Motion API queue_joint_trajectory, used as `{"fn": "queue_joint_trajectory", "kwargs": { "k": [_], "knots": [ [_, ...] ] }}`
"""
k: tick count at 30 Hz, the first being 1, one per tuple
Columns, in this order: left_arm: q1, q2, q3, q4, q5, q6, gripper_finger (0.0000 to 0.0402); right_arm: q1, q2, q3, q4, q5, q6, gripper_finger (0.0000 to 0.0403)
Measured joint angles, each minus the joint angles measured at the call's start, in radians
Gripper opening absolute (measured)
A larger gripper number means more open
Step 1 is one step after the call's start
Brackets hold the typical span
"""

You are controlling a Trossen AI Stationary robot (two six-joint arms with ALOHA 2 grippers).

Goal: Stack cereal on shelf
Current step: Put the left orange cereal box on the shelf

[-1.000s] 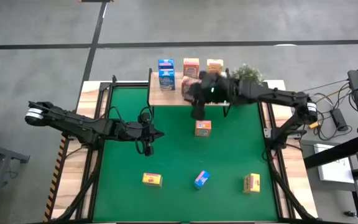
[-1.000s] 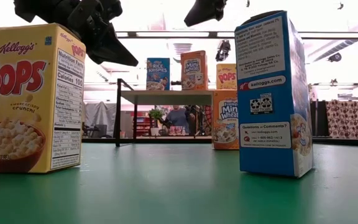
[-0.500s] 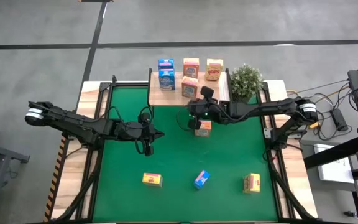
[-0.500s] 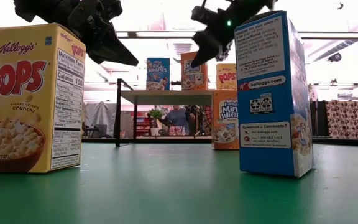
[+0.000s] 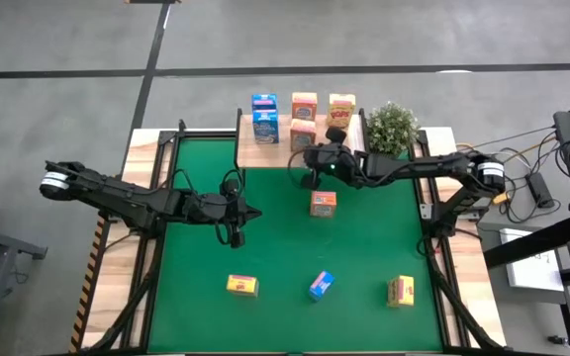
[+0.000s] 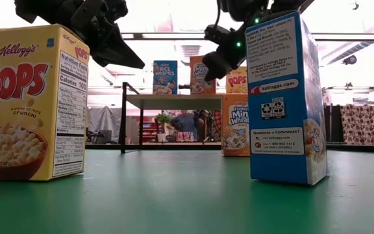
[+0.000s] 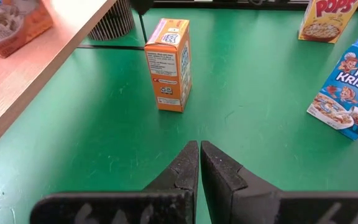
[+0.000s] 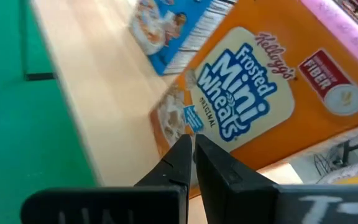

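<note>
The shelf, a light-wood board, stands at the mat's far edge. It carries two blue cereal boxes, two orange ones and a yellow one. One orange box stands upright on the green mat. Near the front edge are a yellow box, a blue box and another yellow box. My right gripper is shut, level, right in front of an orange box on the shelf. My left gripper hangs shut over the mat's left middle, holding nothing. My right gripper points its shut fingertips at the lower front face of the orange Mini-Wheats box on the shelf, coming level from the table's near side. Whether they touch the box, I cannot tell.
A green potted plant stands right of the shelf. The shelf's thin black legs stand on the mat. The mat's middle between the lone orange box and the front row is bare. A person shows in the room beyond.
My right gripper has come down from high above the shelf's near edge and tipped toward level. It swung out over the orange box on the mat, then back toward the shelf front. The front orange box on the shelf has turned straighter; no other box has moved.
</note>
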Motion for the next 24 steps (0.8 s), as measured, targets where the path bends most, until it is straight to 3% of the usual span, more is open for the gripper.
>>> {"fn": "queue_joint_trajectory", "kwargs": {
  "k": [24],
  "knots": [
    [0.000,0.000,0.000,0.000,0.000,0.000,0.0000,-0.076,0.005,-0.009,0.131,-0.133,-0.063,0.0012]
  ]
}}
